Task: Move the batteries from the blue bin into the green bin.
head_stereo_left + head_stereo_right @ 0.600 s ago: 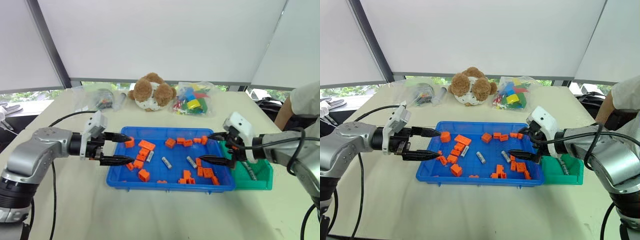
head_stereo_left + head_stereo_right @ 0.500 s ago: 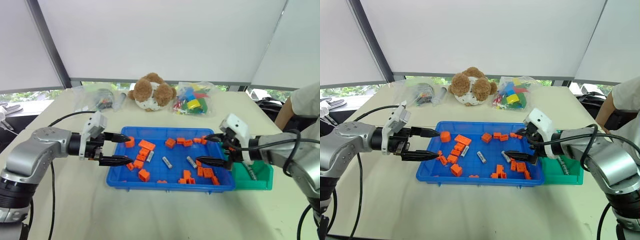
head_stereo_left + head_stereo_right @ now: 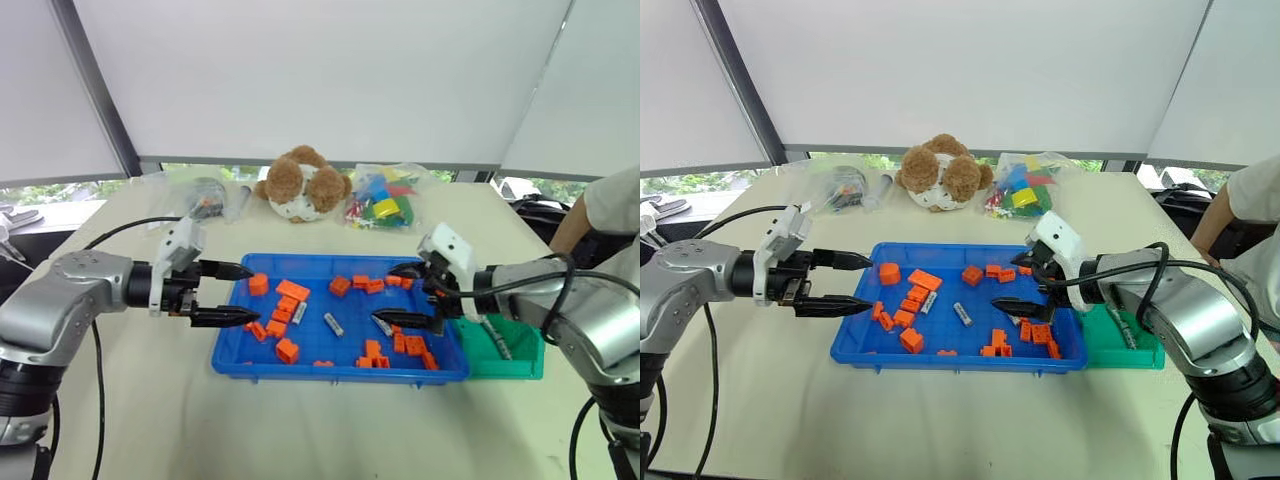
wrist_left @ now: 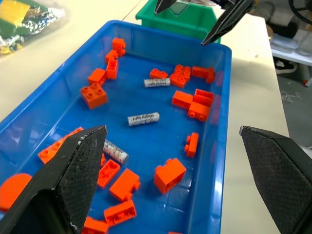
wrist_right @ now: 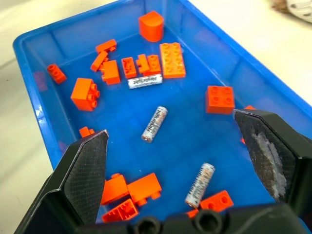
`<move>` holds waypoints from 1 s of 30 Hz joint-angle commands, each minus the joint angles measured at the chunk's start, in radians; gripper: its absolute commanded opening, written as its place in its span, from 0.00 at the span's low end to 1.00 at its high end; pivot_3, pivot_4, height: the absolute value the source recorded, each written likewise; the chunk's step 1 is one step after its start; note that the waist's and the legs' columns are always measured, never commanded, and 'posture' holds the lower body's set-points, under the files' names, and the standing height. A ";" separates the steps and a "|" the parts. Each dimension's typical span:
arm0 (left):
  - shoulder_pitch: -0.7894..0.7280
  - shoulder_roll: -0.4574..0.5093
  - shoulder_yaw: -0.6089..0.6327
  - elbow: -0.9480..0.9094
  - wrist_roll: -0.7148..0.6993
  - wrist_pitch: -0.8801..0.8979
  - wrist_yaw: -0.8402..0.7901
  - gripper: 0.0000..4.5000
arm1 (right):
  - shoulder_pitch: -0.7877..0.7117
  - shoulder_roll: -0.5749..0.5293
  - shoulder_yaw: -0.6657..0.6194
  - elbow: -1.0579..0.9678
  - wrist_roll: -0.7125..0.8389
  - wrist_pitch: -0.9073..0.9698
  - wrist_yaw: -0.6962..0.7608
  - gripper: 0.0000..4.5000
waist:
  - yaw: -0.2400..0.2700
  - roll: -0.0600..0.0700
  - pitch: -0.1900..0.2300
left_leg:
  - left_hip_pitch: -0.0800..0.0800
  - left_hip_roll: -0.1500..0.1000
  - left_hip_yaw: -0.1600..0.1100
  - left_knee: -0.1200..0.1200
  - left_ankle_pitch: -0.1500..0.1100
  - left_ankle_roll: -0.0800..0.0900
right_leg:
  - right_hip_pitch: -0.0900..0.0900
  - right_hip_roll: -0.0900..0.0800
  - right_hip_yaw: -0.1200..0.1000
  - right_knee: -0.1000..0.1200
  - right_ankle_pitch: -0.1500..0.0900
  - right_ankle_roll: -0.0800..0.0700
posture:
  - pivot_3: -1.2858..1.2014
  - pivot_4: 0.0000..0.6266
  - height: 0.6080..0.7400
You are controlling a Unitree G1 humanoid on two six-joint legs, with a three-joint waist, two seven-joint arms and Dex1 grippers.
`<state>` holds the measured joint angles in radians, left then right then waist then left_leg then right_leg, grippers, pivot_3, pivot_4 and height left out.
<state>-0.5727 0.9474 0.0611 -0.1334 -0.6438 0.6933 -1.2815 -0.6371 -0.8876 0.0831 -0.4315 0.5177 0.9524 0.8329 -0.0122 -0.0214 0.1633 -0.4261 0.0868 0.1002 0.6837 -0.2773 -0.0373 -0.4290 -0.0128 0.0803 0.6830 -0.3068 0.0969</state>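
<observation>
The blue bin (image 3: 340, 368) sits on the desk (image 3: 300, 430), with the green bin (image 3: 515, 360) touching its right end. Three batteries lie loose on the blue bin's floor among orange blocks (image 3: 288, 350): one battery (image 3: 299, 313) left of centre, a second battery (image 3: 333, 324) near the middle, and a third battery (image 3: 383, 324) toward the right end. A further battery (image 3: 499, 342) lies inside the green bin.

The left gripper (image 3: 232, 293) hangs at the blue bin's left edge, fingers spread wide and holding nothing. The right gripper (image 3: 408, 298) hangs over the bin's right end, just above the third battery, fingers also spread wide and empty.

Along the desk's far edge rest a plush toy (image 3: 303, 185) and a bag of coloured blocks (image 3: 385, 203).
</observation>
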 commanded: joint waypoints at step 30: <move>-0.073 0.026 0.015 0.017 0.042 -0.036 0.007 1.00 | -0.297 0.513 0.354 0.773 -0.405 -0.416 0.075 0.99 | -0.009 0.000 0.000 | 0.000 0.000 0.001 0.000 0.001 -0.002 | -0.001 0.000 0.000 0.002 0.000 0.000 | 0.52 0.24 0.95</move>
<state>-0.6353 0.9688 0.0592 -0.0900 -0.5982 0.6627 -1.2768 -0.9065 -0.3883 0.4569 0.3369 0.1242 0.5583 0.9012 -0.0209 -0.0214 0.1634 -0.4261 0.0873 0.1008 0.6833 -0.2760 -0.0395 -0.4303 -0.0122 0.0797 0.6851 -0.3067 0.0969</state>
